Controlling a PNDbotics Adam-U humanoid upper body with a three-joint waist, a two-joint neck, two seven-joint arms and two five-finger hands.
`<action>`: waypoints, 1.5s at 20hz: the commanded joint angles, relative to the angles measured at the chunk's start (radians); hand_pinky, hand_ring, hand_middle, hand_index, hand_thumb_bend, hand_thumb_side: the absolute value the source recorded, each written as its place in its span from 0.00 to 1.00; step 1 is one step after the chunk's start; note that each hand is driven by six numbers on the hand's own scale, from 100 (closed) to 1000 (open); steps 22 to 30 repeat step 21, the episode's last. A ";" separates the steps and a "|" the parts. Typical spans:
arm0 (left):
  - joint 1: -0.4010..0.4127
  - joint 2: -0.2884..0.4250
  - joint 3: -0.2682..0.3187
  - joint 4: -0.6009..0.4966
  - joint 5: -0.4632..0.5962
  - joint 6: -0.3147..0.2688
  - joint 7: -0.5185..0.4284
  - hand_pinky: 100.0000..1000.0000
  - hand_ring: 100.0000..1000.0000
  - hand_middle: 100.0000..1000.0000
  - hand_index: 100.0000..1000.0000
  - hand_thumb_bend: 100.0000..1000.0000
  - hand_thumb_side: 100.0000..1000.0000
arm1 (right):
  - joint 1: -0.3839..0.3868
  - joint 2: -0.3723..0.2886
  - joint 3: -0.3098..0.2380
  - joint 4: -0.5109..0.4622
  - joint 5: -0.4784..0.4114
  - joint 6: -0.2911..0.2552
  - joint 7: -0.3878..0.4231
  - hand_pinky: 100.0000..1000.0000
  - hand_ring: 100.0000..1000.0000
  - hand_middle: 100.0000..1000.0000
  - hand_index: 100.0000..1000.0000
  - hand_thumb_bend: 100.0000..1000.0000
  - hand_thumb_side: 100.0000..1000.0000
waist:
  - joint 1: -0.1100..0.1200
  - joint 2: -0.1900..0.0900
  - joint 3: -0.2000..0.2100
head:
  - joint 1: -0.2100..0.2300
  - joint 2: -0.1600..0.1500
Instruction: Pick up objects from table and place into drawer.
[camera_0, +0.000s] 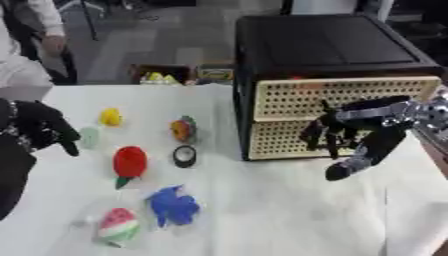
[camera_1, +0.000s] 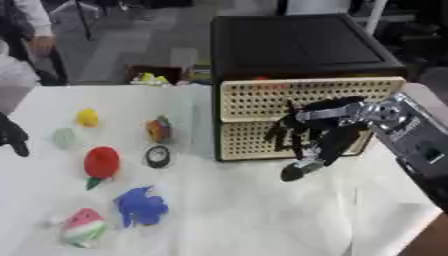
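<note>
Seemingly at the drawer-opening step, the right robot hand (camera_1: 302, 131), fingers curled but gripping nothing visible, hangs before the shut drawers (camera_1: 302, 117) at 3 o'clock, toys (camera_0: 130, 161) lie on the counter (camera_0: 262, 210) at 9 o'clock, left robot hand (camera_0: 39, 125) relaxed beside them.

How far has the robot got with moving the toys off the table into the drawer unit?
Done: nothing shows as stowed; both drawer fronts look closed.
In hand: the right hand is at the drawer fronts, fingers curled downward, holding no toy.
Left: yellow toy, red toy, blue toy, watermelon slice, tape roll all lie on the table. Left hand idles.
</note>
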 joint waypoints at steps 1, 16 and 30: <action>-0.008 0.003 0.008 -0.013 -0.001 -0.002 -0.003 0.37 0.48 0.44 0.59 0.00 0.86 | -0.029 -0.011 -0.007 0.019 0.011 -0.003 0.000 0.05 0.51 0.68 0.89 0.57 0.47 | 0.000 -0.013 0.003 | -0.002 -0.012; -0.005 0.008 0.012 -0.013 0.009 -0.003 -0.001 0.38 0.48 0.44 0.59 0.00 0.85 | 0.034 -0.050 0.006 -0.063 -0.011 -0.051 0.000 0.05 0.50 0.66 0.88 0.58 0.47 | -0.001 -0.026 -0.002 | 0.004 -0.004; -0.001 0.012 0.014 -0.013 0.017 -0.002 0.005 0.38 0.48 0.44 0.59 0.00 0.84 | 0.086 -0.084 -0.033 -0.154 -0.029 -0.063 0.000 0.04 0.50 0.65 0.87 0.61 0.54 | -0.001 -0.042 -0.013 | 0.012 0.003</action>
